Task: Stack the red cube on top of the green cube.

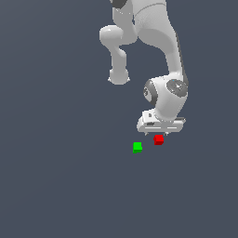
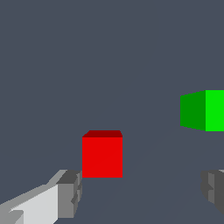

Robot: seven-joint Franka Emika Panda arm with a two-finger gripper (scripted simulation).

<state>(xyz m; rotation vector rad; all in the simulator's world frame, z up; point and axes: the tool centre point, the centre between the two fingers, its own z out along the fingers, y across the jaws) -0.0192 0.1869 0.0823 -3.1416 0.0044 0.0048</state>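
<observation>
Red cube [image 2: 102, 156] judged light, rigid; to be gripped on opposite flat sides. Gripper [image 2: 142, 192] fingers spread apart, nothing held. Green cube [image 2: 202, 110] nearby.

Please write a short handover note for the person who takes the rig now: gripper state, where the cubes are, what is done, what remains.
Gripper: open, holding nothing, low over the floor, fingers wide apart.
Red cube: on the floor, nearer one finger than the other, not yet gripped.
Green cube: on the floor, apart from the red cube, toward the exterior view's left of it.
Under way: approach to the red cube.
Left: close on it, lift, carry over the green cube, set down, release.
</observation>
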